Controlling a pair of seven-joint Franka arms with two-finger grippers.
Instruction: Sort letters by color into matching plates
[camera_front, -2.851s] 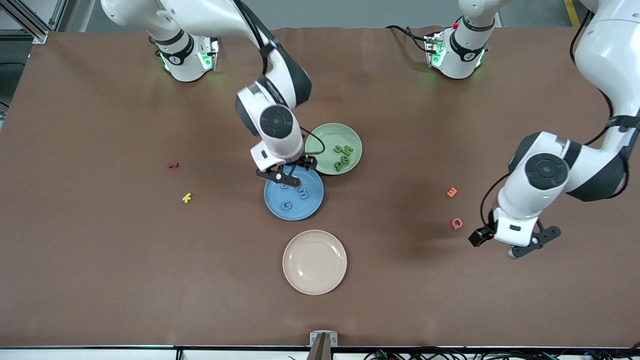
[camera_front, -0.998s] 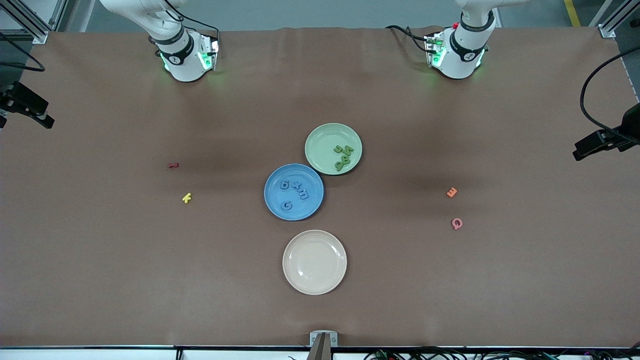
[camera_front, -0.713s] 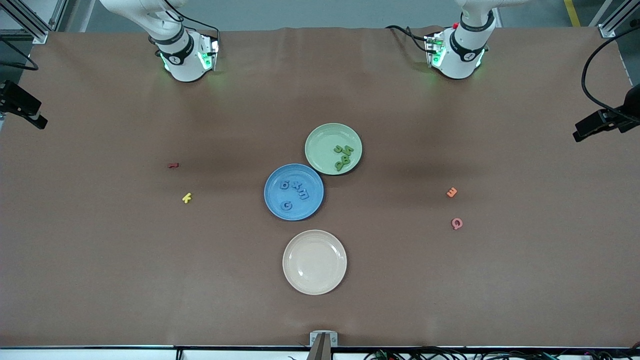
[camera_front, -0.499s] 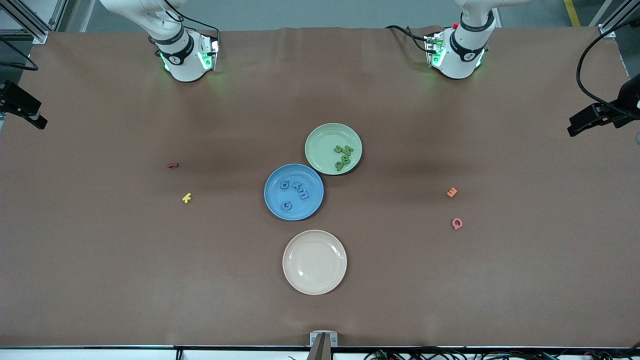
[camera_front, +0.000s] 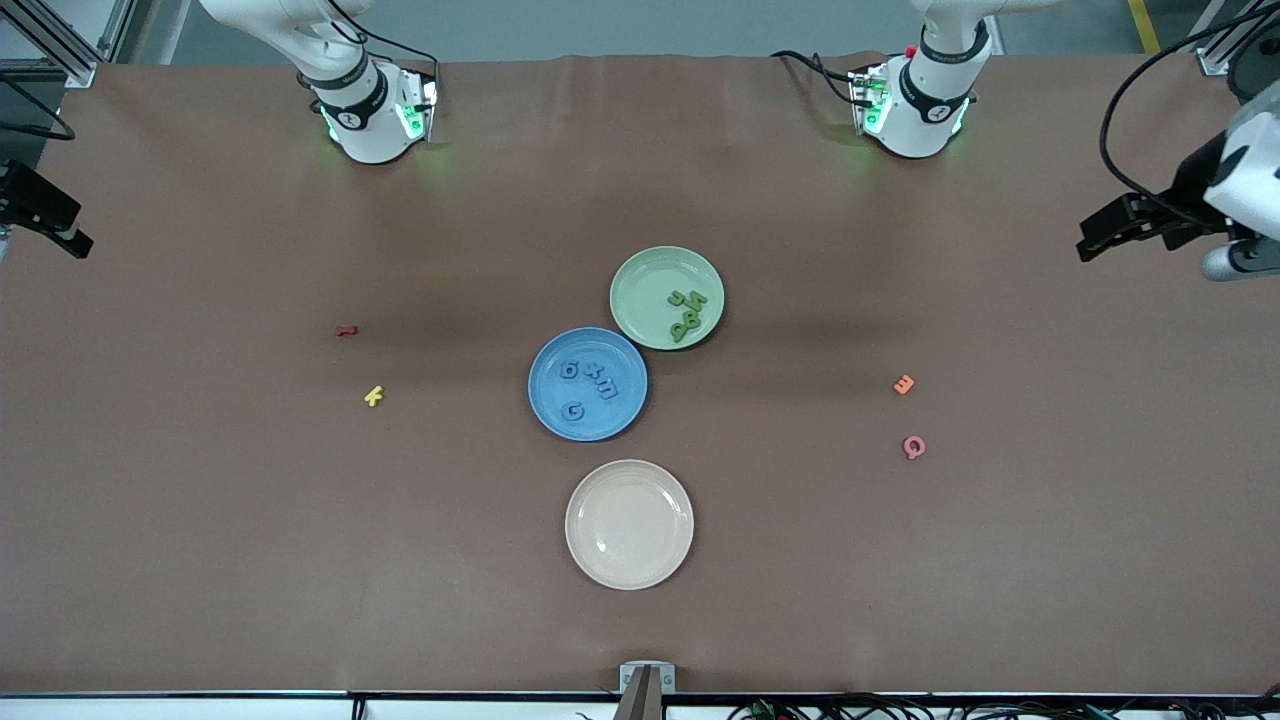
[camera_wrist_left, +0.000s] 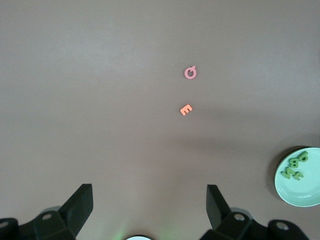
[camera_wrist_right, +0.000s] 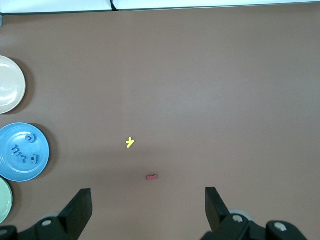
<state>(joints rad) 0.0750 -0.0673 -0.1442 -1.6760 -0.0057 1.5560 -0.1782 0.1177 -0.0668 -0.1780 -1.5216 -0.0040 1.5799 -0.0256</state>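
Note:
Several blue letters (camera_front: 600, 385) lie in the blue plate (camera_front: 625, 410), and several green letters (camera_front: 686, 312) lie in the pale green plate (camera_front: 645, 285) that touches it. The cream plate (camera_front: 629, 524) holds nothing. A dark red letter (camera_front: 346, 330) and a yellow one (camera_front: 373, 396) lie loose toward the right arm's end. An orange letter (camera_front: 903, 384) and a pink one (camera_front: 914, 447) lie toward the left arm's end. My left gripper (camera_wrist_left: 148, 192) hangs open and empty high over its end of the table. My right gripper (camera_wrist_right: 147, 192) hangs open and empty over the other end.
Both arm bases stand at the table's edge farthest from the front camera. The plates cluster mid-table on the brown mat. In the right wrist view the blue plate (camera_wrist_right: 10, 167) and cream plate (camera_wrist_right: 7, 92) show at the frame's edge.
Both arms have withdrawn from mid-table to the table's ends. In the last second the left hand has swung a little inward and toward its base. The letters and plates have not moved.

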